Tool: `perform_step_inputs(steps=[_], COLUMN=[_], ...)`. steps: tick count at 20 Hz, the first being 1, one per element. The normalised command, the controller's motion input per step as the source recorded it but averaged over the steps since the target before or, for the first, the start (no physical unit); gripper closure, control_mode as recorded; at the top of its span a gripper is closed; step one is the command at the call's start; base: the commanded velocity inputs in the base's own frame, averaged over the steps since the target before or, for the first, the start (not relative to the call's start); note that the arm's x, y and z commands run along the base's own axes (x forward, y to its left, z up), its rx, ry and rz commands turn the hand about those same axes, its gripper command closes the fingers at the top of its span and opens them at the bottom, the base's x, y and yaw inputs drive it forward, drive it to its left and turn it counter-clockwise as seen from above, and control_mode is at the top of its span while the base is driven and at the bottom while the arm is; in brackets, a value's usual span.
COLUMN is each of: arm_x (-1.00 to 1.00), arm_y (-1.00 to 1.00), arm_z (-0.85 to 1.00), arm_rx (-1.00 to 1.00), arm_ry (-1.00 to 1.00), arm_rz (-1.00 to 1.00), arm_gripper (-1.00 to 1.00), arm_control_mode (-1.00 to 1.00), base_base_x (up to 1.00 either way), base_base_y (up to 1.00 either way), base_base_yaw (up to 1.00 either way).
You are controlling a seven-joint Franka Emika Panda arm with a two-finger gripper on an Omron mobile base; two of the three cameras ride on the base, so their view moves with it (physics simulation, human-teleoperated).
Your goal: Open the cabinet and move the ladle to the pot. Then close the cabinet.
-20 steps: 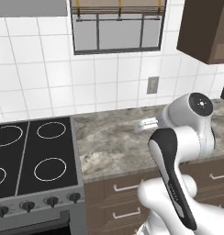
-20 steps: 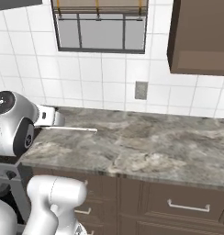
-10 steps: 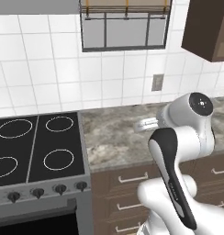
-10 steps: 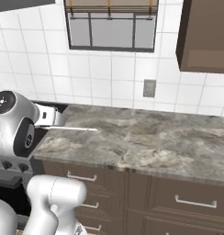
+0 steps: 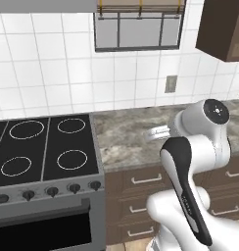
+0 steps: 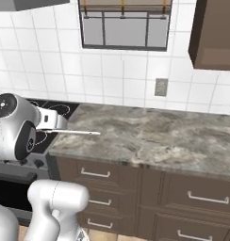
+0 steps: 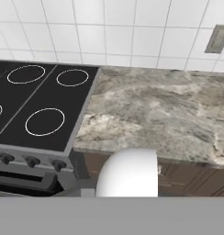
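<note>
Bare counter (image 6: 173, 136), ladle (image 6: 77, 133) in claw (image 6: 65, 128)

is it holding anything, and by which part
the ladle, in the shut gripper, toward its bowl end; the thin handle sticks out free. exact spot hidden

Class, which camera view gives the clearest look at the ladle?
The right base view: the ladle's thin handle juts sideways from the gripper over the counter's left end. The left base view shows a pale sliver beside the arm. In the hand view a white rounded shape may be its bowl.
</note>
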Motion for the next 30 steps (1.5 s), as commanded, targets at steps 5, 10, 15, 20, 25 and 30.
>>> perform_step_inputs(steps=[5, 10, 15, 20, 25, 30], arm_x=[0.00, 0.00, 0.00, 0.00, 0.00, 0.00], arm_y=[0.00, 0.00, 0.00, 0.00, 0.00, 0.00], arm_z=[0.00, 0.00, 0.00, 0.00, 0.00, 0.00], arm_rx=[0.00, 0.00, 0.00, 0.00, 0.00, 0.00], arm_ry=[0.00, 0.00, 0.00, 0.00, 0.00, 0.00], arm_rz=[0.00, 0.00, 0.00, 0.00, 0.00, 0.00], arm_gripper=[1.00, 1.00, 1.00, 1.00, 1.00, 1.00], arm_control_mode=[1.00, 1.00, 1.00, 1.00, 1.00, 1.00], base_base_x=[-0.18, -0.14, -0.16, -0.11, -0.05, -0.03], base_base_y=[0.77, 0.81, 0.69, 0.63, 0.61, 0.63], base_base_yaw=[0.00, 0.00, 0.00, 0.00, 0.00, 0.00])
